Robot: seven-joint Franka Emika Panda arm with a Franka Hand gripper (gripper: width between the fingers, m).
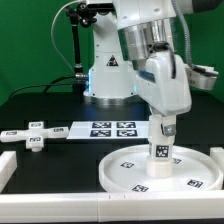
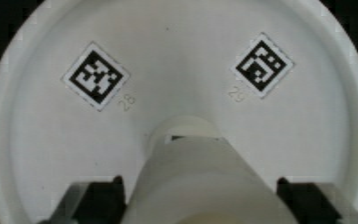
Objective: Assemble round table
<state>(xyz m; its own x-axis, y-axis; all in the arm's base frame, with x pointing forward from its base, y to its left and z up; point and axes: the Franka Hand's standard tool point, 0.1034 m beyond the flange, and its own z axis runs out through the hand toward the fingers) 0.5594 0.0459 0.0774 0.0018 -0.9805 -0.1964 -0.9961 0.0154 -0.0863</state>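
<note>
The large rimmed round disc (image 1: pixel 195 170) lies flat on the black mat at the exterior view's front right. The short thick cylinder (image 1: pixel 160 150) stands upright on the disc's middle, a tag facing the camera. My gripper (image 1: pixel 164 124) comes down from above and is shut on the cylinder's upper part. In the wrist view the cylinder (image 2: pixel 201 165) fills the gap between the dark fingers (image 2: pixel 98 196), with the disc (image 2: pixel 176 50) and two of its tags beyond. The small cross-shaped piece (image 1: pixel 31 136) lies on the mat at the exterior view's left.
The marker board (image 1: pixel 108 128) lies flat behind the disc, between it and the robot base (image 1: pixel 108 75). White bars (image 1: pixel 8 172) edge the mat at the exterior view's left and front. A dark stand with cables stands at the back left.
</note>
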